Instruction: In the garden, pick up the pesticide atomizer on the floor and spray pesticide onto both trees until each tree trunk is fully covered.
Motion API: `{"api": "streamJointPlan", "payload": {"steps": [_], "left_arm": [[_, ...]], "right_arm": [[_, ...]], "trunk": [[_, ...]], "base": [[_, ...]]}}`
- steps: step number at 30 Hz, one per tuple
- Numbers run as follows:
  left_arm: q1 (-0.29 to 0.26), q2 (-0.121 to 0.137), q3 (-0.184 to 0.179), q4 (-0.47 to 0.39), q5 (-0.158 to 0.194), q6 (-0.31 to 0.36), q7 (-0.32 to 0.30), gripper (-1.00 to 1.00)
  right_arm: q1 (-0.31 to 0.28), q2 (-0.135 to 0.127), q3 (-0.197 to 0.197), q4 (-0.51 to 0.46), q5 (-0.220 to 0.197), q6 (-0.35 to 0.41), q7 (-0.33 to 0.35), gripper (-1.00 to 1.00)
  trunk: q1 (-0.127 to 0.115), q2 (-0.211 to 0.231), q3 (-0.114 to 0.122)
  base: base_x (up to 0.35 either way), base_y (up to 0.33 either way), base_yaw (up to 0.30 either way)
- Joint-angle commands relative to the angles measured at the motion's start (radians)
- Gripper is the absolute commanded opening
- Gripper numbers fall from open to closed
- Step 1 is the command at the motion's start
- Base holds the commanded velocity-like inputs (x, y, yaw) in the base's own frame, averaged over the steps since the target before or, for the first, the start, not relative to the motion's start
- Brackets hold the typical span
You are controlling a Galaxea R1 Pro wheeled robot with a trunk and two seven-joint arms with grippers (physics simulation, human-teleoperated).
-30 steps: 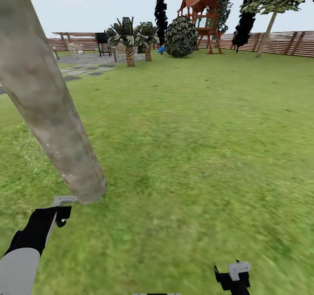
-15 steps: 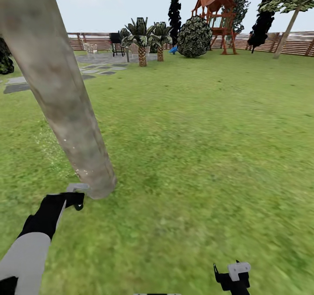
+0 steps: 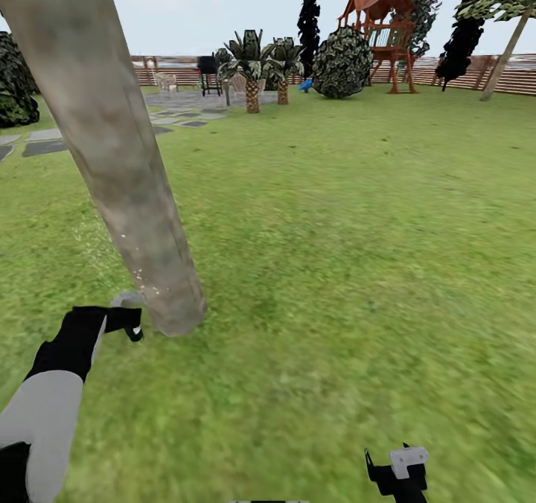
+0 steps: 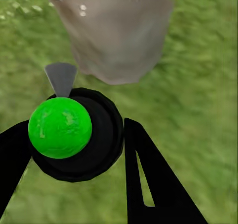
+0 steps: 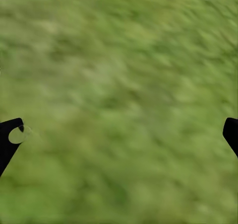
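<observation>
A simulated backyard garden: a wide green lawn (image 3: 350, 213) runs to a brown slatted wooden fence (image 3: 514, 79) at 1 o'clock. A red-roofed wooden play tower (image 3: 383, 34) stands at 1, short palms (image 3: 253, 60) and grey stone paving (image 3: 45, 146) toward 11, with what may be a grill (image 3: 208, 71) beyond. A thick grey-brown tree trunk (image 3: 112, 146) rises close at 10.

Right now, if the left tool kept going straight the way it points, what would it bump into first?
Probably the base of the tree trunk. The left tool holds the atomizer with its nozzle aimed there; depth is hard to judge.
</observation>
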Motion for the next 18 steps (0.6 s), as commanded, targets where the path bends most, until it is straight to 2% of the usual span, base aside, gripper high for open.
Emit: {"api": "streamJointPlan", "payload": {"steps": [1,2,3,5,6,7,8,10,12,15,17,18], "left_arm": [[-0.013,0.014,0.002,0.000,0.000,0.004,-0.001,-1.00],[-0.017,0.030,0.000,0.001,0.000,0.006,0.000,-1.00],[-0.015,0.035,-0.002,0.001,0.000,0.007,-0.001,-1.00],[-0.014,0.029,-0.007,0.001,-0.002,0.006,-0.001,-1.00],[-0.013,0.027,-0.029,0.002,-0.001,0.006,-0.002,-1.00],[-0.014,0.023,-0.072,0.003,0.000,0.007,-0.011,-1.00],[-0.017,0.018,-0.100,0.002,0.001,0.009,-0.030,-1.00],[-0.024,0.004,-0.124,0.000,0.000,0.018,-0.070,-1.00],[-0.027,0.001,-0.132,-0.001,0.000,0.022,-0.084,-1.00],[-0.053,0.020,-0.124,-0.001,-0.002,0.024,-0.089,-1.00],[-0.061,0.067,-0.120,0.001,-0.001,0.024,-0.089,-1.00],[-0.060,0.074,-0.119,0.001,-0.001,0.024,-0.090,-1.00]], "right_arm": [[0.000,0.000,0.000,0.000,0.000,0.000,0.000,1.00],[0.000,0.000,0.000,0.000,0.000,0.000,0.000,1.00],[0.000,0.000,0.000,0.000,0.000,0.000,0.000,1.00],[0.000,0.000,0.000,0.000,0.000,0.000,0.000,1.00],[0.000,0.000,0.000,0.000,0.000,0.000,0.000,1.00],[0.000,0.000,0.000,0.000,0.000,0.000,0.000,1.00],[0.000,0.000,0.000,0.000,0.000,0.000,0.000,1.00],[0.000,0.000,0.000,0.000,0.000,0.000,0.000,1.00],[0.000,0.000,0.000,0.000,0.000,0.000,0.000,1.00],[0.000,0.000,0.000,0.000,0.000,0.000,0.000,1.00],[0.000,0.000,0.000,0.000,0.001,0.000,0.000,1.00],[0.000,0.000,0.000,0.000,0.001,0.000,0.000,1.00]], "trunk": [[0.000,0.000,0.000],[0.000,0.000,0.000],[0.000,0.000,0.000],[0.000,0.000,0.000],[0.000,0.000,0.000],[0.000,0.000,0.000],[0.000,0.000,0.000],[0.000,0.000,0.000],[0.000,0.000,0.000],[0.000,0.000,0.000],[0.000,0.000,0.000],[0.000,0.000,0.000]], "base": [[0.000,0.000,0.004],[0.000,0.000,0.001],[0.000,0.000,0.000],[0.000,0.000,0.000],[0.000,0.000,0.000],[0.000,0.000,0.000],[0.000,0.000,0.000],[0.000,0.000,0.000],[0.000,0.000,0.000],[0.000,0.000,0.000],[0.000,0.000,0.000],[0.000,0.000,0.000]]}}
